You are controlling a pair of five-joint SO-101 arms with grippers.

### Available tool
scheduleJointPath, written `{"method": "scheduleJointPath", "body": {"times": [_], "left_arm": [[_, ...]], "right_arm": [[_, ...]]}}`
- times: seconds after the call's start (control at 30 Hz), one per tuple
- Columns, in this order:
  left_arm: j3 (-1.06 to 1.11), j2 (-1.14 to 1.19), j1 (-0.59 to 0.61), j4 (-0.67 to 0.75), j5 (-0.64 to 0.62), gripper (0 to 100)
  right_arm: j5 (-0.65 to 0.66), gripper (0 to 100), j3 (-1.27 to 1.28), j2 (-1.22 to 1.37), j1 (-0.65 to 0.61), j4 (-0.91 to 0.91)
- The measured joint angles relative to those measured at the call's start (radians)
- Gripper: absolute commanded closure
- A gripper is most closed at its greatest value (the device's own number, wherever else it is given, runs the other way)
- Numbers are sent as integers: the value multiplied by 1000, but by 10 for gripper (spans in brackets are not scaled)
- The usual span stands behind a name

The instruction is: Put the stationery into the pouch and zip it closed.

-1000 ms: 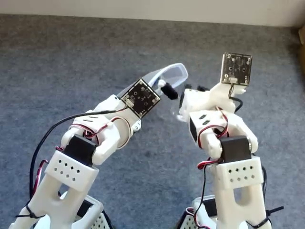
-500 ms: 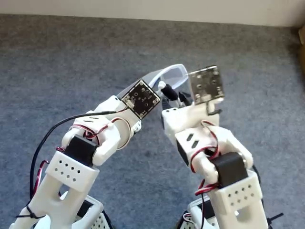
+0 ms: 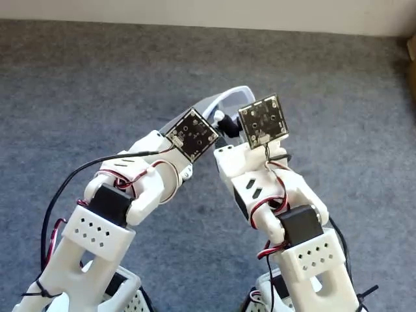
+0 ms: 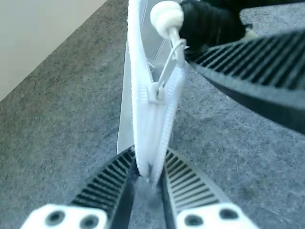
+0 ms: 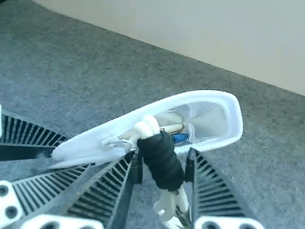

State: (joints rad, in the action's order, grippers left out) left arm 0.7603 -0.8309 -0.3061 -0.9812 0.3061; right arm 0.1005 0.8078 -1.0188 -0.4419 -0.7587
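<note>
While the zipped end of the pouch (image 4: 143, 119) is being pinched, the left hand (image 4: 148, 175) is being kept clamped on it. The white seam is being squeezed flat between the two ribbed fingers (image 4: 109, 183). Further along the pouch from that grip, the zip slider (image 4: 155, 89) is being carried on the white teeth. A thin wire ring is being led from the slider to a white bead (image 4: 167, 16). Just past the bead, a black wrapped pull (image 4: 207, 24) is being straddled by the right hand (image 5: 163, 160), whose jaws are being kept part open on both sides of it.

In the right wrist view, the pull (image 5: 164, 169) is being seen just beside the pouch's long edge, with the bead (image 5: 147, 126) touching the zip line. Beyond the slider, the far half of the pouch (image 5: 224, 112) is being left unzipped, its mouth gaping in a rounded loop. Inside that mouth the stationery (image 5: 172, 128) is being shown, with a pale stick-like piece lying above a piece with a blue part. Finer detail cannot be told.

In the high view, both hands are being brought together at the near end of the pouch (image 3: 237, 101), the left hand from one side and the right hand from the other. The pouch's open end is being pointed away from the arms. Under and around the pouch, the grey carpeted surface (image 3: 97, 78) is being seen. Whether the pouch's far end is touching it cannot be told. Beyond the pouch's open end, a pale wall (image 3: 195, 10) is being seen along the edge of the surface.
</note>
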Motion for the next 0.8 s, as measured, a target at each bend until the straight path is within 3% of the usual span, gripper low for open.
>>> {"method": "scheduleJointPath", "body": {"times": [0.13, 0.27, 0.53, 0.8], "left_arm": [[3, 0, 0, 0, 0, 994], [3, 0, 0, 0, 0, 994], [3, 0, 0, 0, 0, 994], [-8, 12, -2, 3, 0, 994]], "right_arm": [[0, 877, 3, 2, 0, 5], [55, 992, 17, -2, 6, 6], [135, 992, 18, -5, 77, 6], [40, 993, 26, -3, 190, 71]]}}
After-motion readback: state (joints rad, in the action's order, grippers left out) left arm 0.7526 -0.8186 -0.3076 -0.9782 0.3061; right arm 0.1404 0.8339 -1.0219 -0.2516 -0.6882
